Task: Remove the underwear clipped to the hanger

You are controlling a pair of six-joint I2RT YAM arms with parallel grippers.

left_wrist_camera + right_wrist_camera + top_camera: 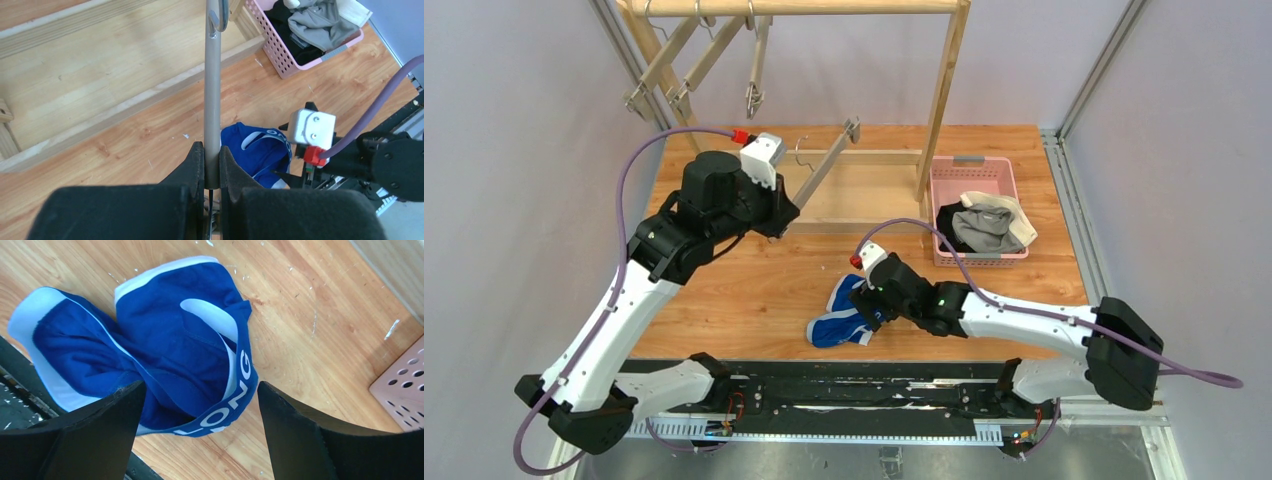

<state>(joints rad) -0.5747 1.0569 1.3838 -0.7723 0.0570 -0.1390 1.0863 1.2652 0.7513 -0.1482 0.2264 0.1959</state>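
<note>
Left gripper (pixel 212 156): clamped on the pale wooden hanger bar (pixel 212 95). The bar runs up from between the fingers to a metal clip at its end. The hanger is left of the pink perforated plastic basket (pixel 999 176), on the far side of the wooden rack's post (pixel 945 90). No cloth shows on the bar.

Right gripper (pixel 200 386): released, jaws wide apart, with the bright blue briefs with white trim (pixel 165 350) between them. I can't tell if the fingers touch the cloth.

The blue briefs lie crumpled on the wooden table (pixel 754 290), left of the basket and closer to the arm bases, well apart from it. White waistband lettering reads "LONG". No other text is legible.

In the basket: grey briefs (pixel 984 230) over black briefs (pixel 950 218), with a cream cloth (pixel 1014 212) at the right.
</note>
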